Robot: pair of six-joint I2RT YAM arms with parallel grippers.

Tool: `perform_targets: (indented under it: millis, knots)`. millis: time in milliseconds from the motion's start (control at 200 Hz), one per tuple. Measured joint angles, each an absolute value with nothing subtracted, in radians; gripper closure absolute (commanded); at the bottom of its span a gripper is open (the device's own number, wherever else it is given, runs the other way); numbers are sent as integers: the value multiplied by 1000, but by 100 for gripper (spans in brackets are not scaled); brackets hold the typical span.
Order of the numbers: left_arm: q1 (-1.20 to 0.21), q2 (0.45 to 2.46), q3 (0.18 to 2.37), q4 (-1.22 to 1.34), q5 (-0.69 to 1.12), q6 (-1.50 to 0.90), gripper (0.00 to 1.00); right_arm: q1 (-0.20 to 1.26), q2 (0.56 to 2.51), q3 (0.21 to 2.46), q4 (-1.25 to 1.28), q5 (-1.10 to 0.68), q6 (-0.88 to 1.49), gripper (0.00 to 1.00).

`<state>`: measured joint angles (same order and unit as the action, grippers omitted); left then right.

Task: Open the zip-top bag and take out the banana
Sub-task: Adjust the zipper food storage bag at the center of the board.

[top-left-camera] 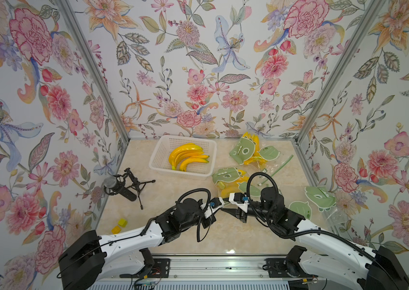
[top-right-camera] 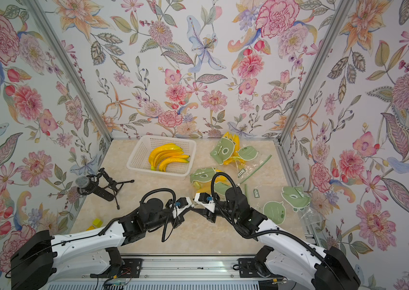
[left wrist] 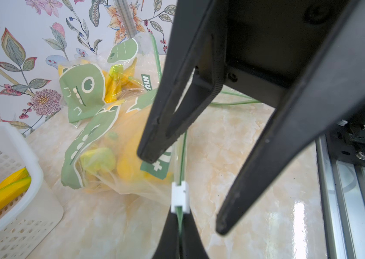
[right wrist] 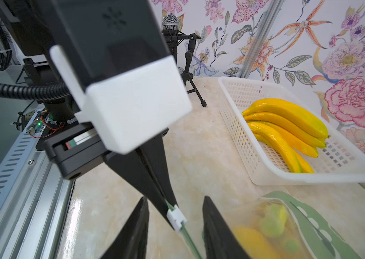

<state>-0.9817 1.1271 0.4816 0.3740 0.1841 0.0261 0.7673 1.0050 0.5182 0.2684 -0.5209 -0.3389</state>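
Left wrist view: my left gripper (left wrist: 179, 220) is clamped on the zip-top bag's (left wrist: 118, 143) zip track (left wrist: 183, 157) beside the white slider (left wrist: 179, 197). Right gripper (right wrist: 174, 201) open, astride the slider. Bag holds the banana (left wrist: 130, 157), at 1 o'clock of both grippers. Basket (top-left-camera: 153, 160) at 11 o'clock holds bananas (top-left-camera: 186, 155).

The desk (left wrist: 233, 157) is gleaming, its polished marble-look top catching reflections. The bag (left wrist: 114, 139) is showing thin, clear, crinkled plastic film with matt green print; its slider (left wrist: 179, 197) is looking like smooth white plastic. The fingers (left wrist: 278, 145) are looking matt black and faintly grainy. The basket (right wrist: 311, 179) is showing white perforated plastic, the bananas (right wrist: 289, 114) shining glossy yellow.
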Motion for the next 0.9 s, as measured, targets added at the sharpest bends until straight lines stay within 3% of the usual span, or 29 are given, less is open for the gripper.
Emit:
perform_targets:
  millis: [290,651,896]
  knots:
    - [-964,1093,461,348,196,38,100,757,1055,522,259,-562,-353,73]
    - [-954,1073,450,341,210,38,100,754,1092,522,277,-569,-352,75]
    - [-948,1079,450,345,226,37,100,754,1125,522,293,-573,-343,85]
